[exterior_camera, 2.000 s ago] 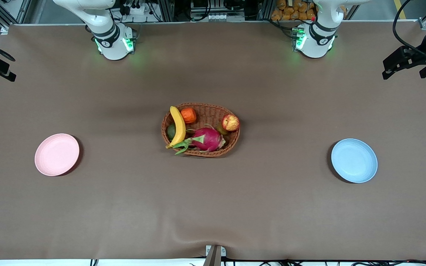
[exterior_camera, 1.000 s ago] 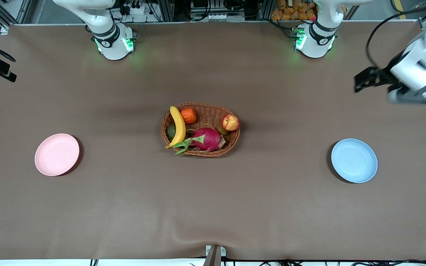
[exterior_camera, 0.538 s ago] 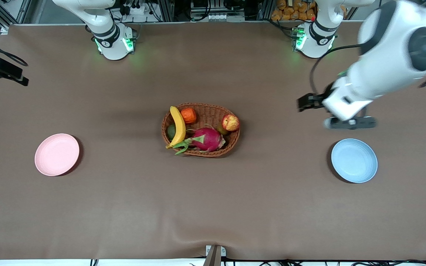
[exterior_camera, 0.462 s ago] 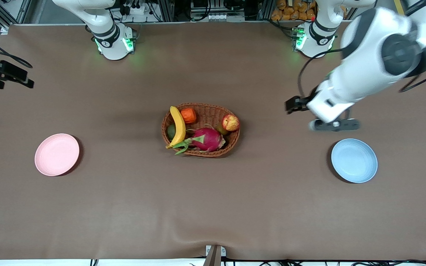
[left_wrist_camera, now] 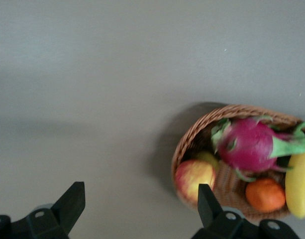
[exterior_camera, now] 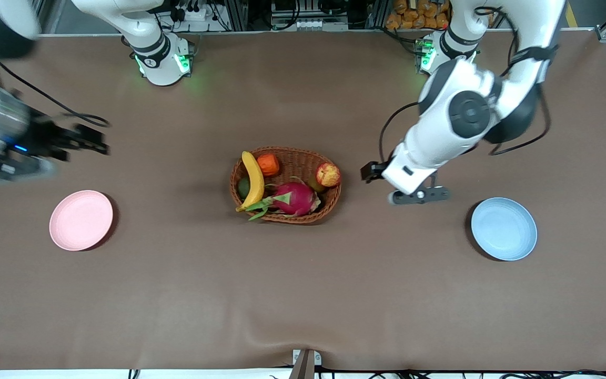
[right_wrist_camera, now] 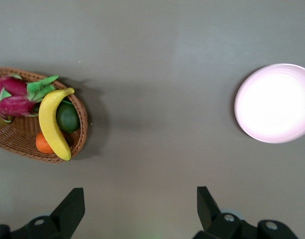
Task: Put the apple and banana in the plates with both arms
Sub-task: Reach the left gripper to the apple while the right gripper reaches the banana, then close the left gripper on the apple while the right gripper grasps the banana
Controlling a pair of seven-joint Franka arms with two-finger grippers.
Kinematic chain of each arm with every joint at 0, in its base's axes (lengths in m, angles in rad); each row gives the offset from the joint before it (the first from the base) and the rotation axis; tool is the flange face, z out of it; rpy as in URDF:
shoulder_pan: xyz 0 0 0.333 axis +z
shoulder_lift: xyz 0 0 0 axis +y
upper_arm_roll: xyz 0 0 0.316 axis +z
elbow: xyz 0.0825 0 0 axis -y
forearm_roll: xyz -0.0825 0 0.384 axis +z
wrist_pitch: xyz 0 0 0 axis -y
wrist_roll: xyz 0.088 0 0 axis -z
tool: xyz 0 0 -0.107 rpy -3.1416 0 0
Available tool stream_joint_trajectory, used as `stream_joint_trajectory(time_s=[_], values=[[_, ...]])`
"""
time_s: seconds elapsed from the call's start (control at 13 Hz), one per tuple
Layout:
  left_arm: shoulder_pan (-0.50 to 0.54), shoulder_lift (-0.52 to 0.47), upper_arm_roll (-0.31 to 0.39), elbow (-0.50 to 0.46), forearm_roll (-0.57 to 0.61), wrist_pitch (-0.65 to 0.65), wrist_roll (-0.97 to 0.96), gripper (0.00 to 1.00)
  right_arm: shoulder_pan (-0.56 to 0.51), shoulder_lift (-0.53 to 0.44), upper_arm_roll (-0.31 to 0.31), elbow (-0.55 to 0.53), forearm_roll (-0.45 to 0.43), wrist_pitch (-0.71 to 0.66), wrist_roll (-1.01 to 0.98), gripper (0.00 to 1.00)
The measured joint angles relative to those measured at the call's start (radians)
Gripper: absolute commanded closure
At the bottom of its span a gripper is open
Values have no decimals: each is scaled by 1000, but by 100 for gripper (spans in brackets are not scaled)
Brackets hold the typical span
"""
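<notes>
Beside the basket point(exterior_camera: 285, 185), over bare table toward its own arm's end, the left gripper point(left_wrist_camera: 137, 209) hangs wide and empty near the firm, round, likely slippery apple point(exterior_camera: 328, 175), best pinched across its middle, while the equally spread right gripper point(right_wrist_camera: 140, 206) hovers between basket and pink plate point(exterior_camera: 81, 220), with the stiff banana point(exterior_camera: 253, 180) lying basket-bound.

The front camera looks down over the whole tabletop point(exterior_camera: 303, 295) toward the bases; both wrist cameras look straight down, sharing the basket point(exterior_camera: 329, 208) point(left_wrist_camera: 189, 137) point(right_wrist_camera: 18, 147)

Yellow banana point(exterior_camera: 253, 180), red-yellow apple point(exterior_camera: 328, 175) (plates point(exterior_camera: 81, 220) pink, blue).
</notes>
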Motion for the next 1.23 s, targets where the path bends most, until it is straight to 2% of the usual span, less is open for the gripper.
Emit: stream_joint_trajectory(time_s=[0.23, 0.54, 0.69, 0.92, 1.08, 1.15, 1.23], values=[[-76, 60, -2, -82, 0, 138, -88, 0, 97, 75, 2, 3, 25, 57, 1, 0], [-135, 138, -3, -107, 0, 261, -168, 0, 215, 163, 3, -2, 101, 121, 5, 0], [-162, 164, -3, -123, 0, 321, -198, 0, 261, 199, 3, -35, 106, 189, 19, 0], [-182, 174, -12, -132, -5, 337, -225, 1, 301, 213, 3, -112, 107, 291, 56, 0], [-183, 174, -22, -140, -5, 337, -236, 18, 321, 214, 2, -151, 110, 347, 99, 0], [-183, 174, -23, -148, -5, 337, -237, 33, 334, 216, 3, -167, 124, 378, 125, 0], [-183, 174, -23, -153, -7, 341, -237, 64, 348, 221, 3, -177, 147, 396, 152, 0]])
